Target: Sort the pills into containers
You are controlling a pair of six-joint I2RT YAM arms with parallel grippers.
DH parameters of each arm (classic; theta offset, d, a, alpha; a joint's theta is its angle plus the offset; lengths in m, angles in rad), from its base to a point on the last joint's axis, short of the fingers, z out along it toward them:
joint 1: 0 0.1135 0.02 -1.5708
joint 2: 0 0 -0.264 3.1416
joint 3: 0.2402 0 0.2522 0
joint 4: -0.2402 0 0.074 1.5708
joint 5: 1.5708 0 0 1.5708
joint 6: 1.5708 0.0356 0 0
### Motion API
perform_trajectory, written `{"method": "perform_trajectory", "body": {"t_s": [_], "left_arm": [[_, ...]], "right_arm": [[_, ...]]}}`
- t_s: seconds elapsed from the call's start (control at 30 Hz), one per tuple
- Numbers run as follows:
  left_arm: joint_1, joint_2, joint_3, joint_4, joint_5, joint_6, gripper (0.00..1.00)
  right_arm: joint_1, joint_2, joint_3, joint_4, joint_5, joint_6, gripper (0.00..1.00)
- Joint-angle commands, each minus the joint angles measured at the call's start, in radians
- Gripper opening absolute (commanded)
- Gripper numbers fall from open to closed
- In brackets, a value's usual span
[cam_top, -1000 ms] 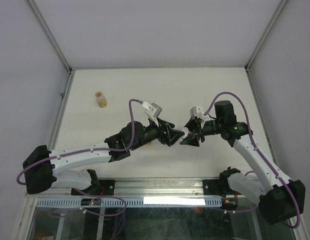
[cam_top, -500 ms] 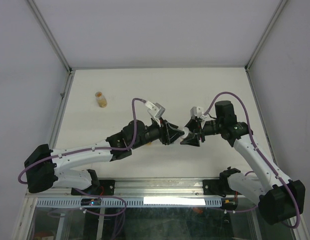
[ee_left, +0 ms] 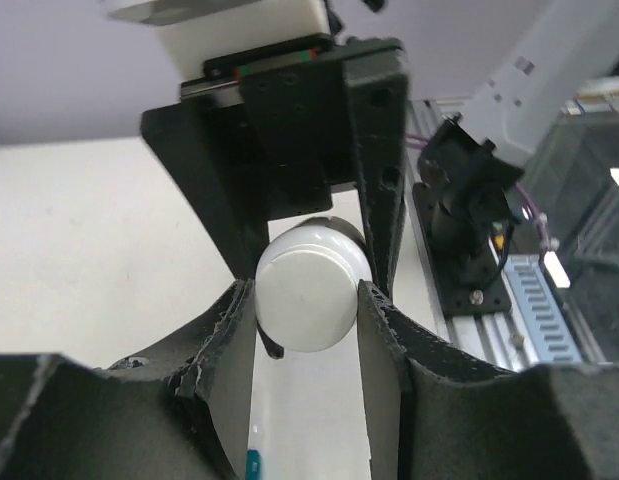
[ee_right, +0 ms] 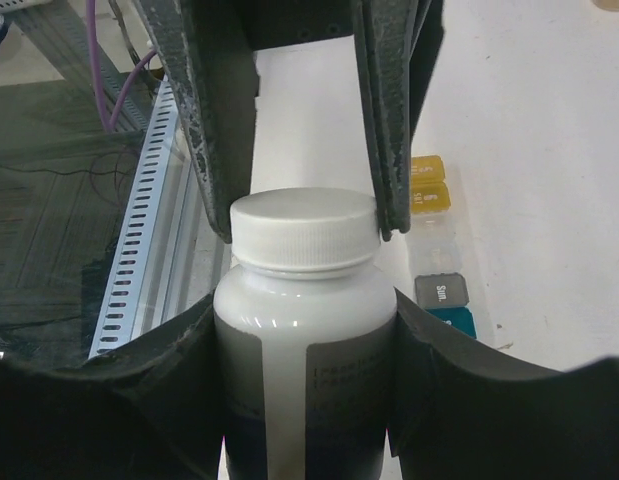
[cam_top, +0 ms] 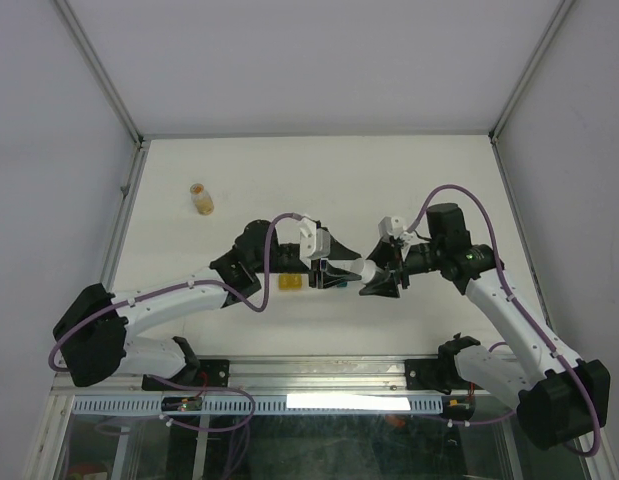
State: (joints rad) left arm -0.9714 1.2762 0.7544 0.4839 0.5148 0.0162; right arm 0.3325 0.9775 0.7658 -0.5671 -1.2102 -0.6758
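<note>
Your right gripper (ee_right: 304,335) is clamped partway closed round the body of the white bottle (ee_right: 289,420), and your left gripper (ee_left: 307,305) is pinched tight on its white cap (ee_right: 304,232) — both meet at the centre of the overhead view. The containers (ee_right: 439,250) lie flat on the table (cam_top: 389,180) beside the bottle — right of middle in the right wrist view, yellow end uppermost.

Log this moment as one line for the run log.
left gripper: shut on cap | right gripper: gripping white pill bottle | cap: on | pill organizer: lying below grippers
</note>
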Motion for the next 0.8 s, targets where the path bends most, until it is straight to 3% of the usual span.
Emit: {"method": "perform_trajectory", "body": {"t_s": [0.0, 0.1, 0.23, 0.37, 0.47, 0.57, 0.77], "left_arm": [[0.047, 0.047, 0.027, 0.01, 0.57, 0.335, 0.15], [0.086, 0.089, 0.079, 0.001, 0.599, 0.344, 0.25], [0.093, 0.105, 0.085, 0.094, 0.51, 0.254, 0.61], [0.095, 0.056, -0.068, 0.401, 0.35, 0.097, 0.97], [0.097, 0.006, -0.143, 0.478, 0.214, 0.011, 0.99], [0.097, -0.047, -0.205, 0.504, 0.021, -0.178, 0.99], [0.097, -0.127, -0.372, 0.676, -0.184, -0.556, 0.97]], "right_arm": [[-0.007, -0.008, 0.041, 0.076, 0.016, 0.004, 0.0], [-0.007, -0.007, 0.041, 0.075, 0.016, 0.002, 0.0], [-0.009, -0.003, 0.041, 0.072, 0.018, -0.002, 0.0], [-0.009, 0.001, 0.041, 0.069, 0.019, -0.005, 0.0], [-0.009, 0.003, 0.041, 0.067, 0.018, -0.007, 0.0], [-0.009, 0.003, 0.04, 0.065, 0.017, -0.012, 0.0], [-0.012, 0.004, 0.04, 0.062, 0.009, -0.017, 0.0]]}}
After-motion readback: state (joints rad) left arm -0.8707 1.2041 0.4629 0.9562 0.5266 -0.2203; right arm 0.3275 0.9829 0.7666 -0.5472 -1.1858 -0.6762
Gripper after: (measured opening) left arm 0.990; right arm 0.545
